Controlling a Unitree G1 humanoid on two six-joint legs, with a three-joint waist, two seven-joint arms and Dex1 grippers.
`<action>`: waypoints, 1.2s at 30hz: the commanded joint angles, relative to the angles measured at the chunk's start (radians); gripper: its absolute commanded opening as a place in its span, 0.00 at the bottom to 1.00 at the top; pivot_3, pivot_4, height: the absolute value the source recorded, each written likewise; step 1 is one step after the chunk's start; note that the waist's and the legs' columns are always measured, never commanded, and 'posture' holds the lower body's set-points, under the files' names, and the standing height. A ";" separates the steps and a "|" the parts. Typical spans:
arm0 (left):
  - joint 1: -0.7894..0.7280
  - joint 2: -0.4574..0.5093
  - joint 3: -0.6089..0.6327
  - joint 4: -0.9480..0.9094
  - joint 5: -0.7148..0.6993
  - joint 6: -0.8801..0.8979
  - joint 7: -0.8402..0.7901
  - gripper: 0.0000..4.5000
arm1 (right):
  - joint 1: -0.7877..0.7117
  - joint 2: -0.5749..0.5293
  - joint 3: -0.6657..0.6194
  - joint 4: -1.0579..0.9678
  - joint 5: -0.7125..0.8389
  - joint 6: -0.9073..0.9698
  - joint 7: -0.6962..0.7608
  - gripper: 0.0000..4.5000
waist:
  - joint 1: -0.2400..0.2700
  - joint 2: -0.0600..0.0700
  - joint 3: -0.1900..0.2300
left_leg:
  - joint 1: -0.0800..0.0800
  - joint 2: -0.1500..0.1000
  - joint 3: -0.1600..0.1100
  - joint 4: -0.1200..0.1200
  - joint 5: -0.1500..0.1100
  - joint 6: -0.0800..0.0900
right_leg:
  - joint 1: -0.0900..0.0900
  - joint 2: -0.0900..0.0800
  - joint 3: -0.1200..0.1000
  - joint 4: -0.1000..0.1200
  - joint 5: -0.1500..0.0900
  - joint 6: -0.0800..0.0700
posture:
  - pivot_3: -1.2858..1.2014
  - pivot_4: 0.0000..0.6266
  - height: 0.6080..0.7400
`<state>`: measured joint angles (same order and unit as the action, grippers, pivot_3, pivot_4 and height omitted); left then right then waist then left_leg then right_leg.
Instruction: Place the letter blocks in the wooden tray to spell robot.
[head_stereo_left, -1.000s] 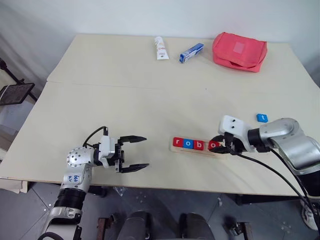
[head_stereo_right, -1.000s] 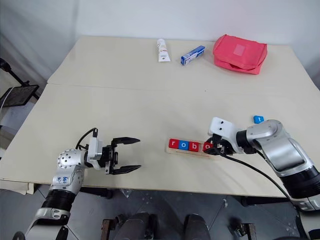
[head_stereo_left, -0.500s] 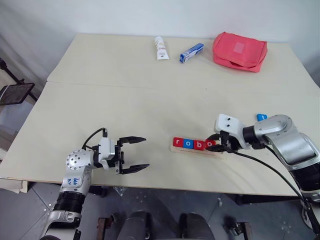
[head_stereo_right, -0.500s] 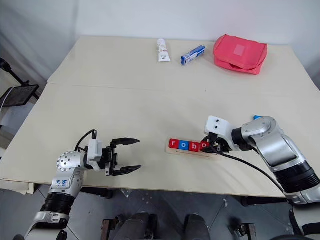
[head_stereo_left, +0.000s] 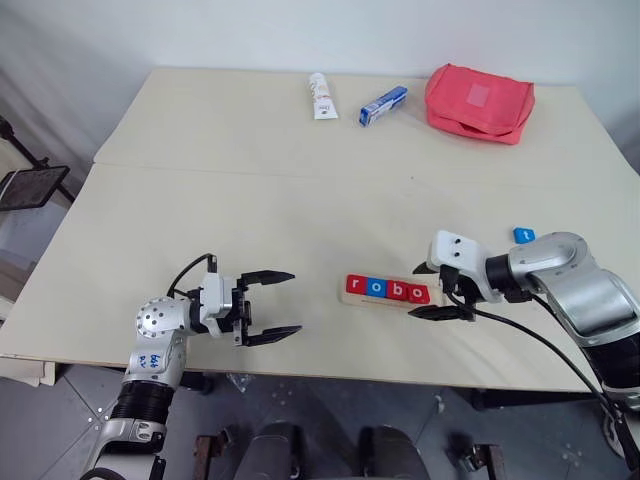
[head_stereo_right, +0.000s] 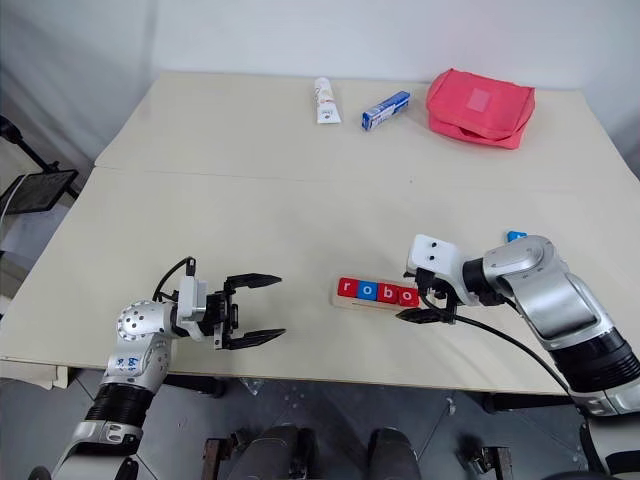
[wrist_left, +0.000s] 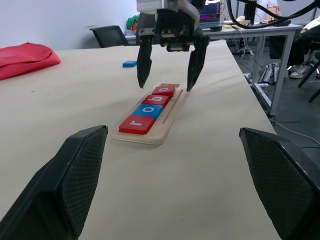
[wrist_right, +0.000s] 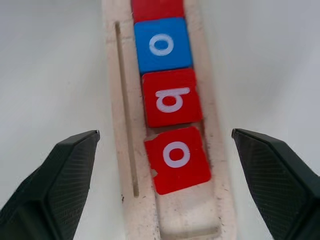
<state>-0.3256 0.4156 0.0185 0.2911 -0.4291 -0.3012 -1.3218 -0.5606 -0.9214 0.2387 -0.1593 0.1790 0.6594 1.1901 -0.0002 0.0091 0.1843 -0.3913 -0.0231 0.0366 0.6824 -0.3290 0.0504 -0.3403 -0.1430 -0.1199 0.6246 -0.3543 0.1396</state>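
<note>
My right hand (head_stereo_left: 432, 291) stands released, its two black fingers spread wide either side of the right end of the wooden tray (head_stereo_left: 350, 297), gripping nothing. Four letter blocks sit in the tray reading r, o, b, o; the fourth block (wrist_right: 176, 158), a red o, lies slightly skewed, one corner turned off the line of the red b (wrist_right: 171, 98) next to it. The blue t block (head_stereo_left: 524, 235) lies flat on the bench (head_stereo_left: 250, 190), to the right of the tray and a little farther from me, close beside my right forearm.

As I judge it, the step in hand is squaring up the skewed o, before fetching that t. I would close the right fingers and straighten the o first, then lift the hand straight up, swing right and come down on the t from above, pinching its two opposite edges. It is thin, so the fingertips must reach almost to the bench surface.

The blocks look like flat, glossy, hard squares with white lowercase letters; the tray is pale bare wood, long and narrow, with a shallow recess and a thin groove along one side. The bench top is smooth and matte cream.

My left hand (head_stereo_left: 268, 304) hangs open near the front edge, left of the tray, empty.
</note>
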 joint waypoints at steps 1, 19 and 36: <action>-0.003 0.000 -0.001 -0.006 -0.002 -0.009 0.000 1.00 | 0.030 -0.029 -0.083 -0.051 0.033 0.034 -0.022 1.00 | 0.002 0.000 0.000 | 0.000 0.000 0.000 0.000 0.000 0.000 | 0.000 0.000 0.000 0.000 0.000 0.000 | 0.52 0.24 1.00; -0.016 0.001 -0.011 -0.004 -0.007 0.001 -0.013 1.00 | 0.152 -0.045 -0.148 -0.027 0.076 0.000 -0.039 0.01 | 0.001 0.000 0.000 | 0.000 0.000 0.000 0.000 0.000 0.000 | 0.000 0.000 0.000 0.000 0.000 0.000 | 0.52 0.24 1.00; 0.015 0.020 -0.005 -0.037 -0.009 0.005 0.008 1.00 | 0.127 -0.026 -0.146 -0.032 0.106 0.017 -0.051 0.01 | 0.001 0.000 0.000 | 0.000 0.000 0.000 0.000 0.000 0.000 | 0.000 0.000 0.000 0.000 0.000 0.000 | 0.52 0.24 1.00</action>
<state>-0.3196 0.4330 0.0032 0.2829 -0.4285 -0.2922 -1.3191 -0.4404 -0.9197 0.1409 -0.1422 0.2596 0.6631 1.1393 0.0012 0.0090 0.1843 -0.3912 -0.0232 0.0366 0.6823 -0.3290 0.0505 -0.3401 -0.1433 -0.1203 0.6245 -0.3543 0.1397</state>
